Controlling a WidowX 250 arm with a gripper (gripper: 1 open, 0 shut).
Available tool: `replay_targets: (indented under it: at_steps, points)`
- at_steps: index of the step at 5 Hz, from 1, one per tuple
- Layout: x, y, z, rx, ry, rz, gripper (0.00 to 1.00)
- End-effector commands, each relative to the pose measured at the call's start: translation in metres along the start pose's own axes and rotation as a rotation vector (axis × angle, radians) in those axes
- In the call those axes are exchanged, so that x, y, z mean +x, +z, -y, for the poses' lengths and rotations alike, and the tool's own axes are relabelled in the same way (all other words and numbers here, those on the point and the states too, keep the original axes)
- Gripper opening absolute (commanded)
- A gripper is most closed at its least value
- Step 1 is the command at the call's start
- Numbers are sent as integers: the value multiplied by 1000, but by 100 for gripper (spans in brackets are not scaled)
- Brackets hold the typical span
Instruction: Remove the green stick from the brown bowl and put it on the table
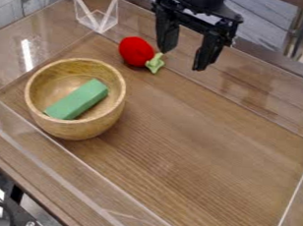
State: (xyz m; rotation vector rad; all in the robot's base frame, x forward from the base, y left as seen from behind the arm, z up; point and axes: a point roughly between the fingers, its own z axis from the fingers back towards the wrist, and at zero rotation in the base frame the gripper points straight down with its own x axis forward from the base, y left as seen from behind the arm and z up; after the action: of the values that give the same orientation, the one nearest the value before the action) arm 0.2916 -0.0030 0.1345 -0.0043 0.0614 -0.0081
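Observation:
The green stick (84,100) is a light-green bar lying slantwise inside the brown bowl (42,114), a thick-walled tan wooden bowl at the left of the table (203,158). My gripper (183,54) hangs at the back centre, pointing down, its two black fingers (164,34) spread apart with nothing between them. It is up and to the right of the bowl, well apart from it, and just right of a red strawberry toy (137,51).
The red strawberry toy with its small green leaf (155,63) lies on the tabletop behind the bowl. Low clear acrylic walls (93,17) edge the table on all sides. Bare wood stretches across the right and front.

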Motion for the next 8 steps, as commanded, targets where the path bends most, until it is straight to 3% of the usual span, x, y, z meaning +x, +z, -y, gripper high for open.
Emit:
replay_targets:
  at_steps: [1,2,4,6,8]
  points:
    - [-3,-3,-19,-5,-50,-8,100]
    - [-21,-6,-57,-13,-104,11,100]
    - [-48,-30,-117,-4,-175,85,100]
    - [-46,-54,-128,-26,-80,147,100]
    - [-44,-70,-125,-46,2,161,100]
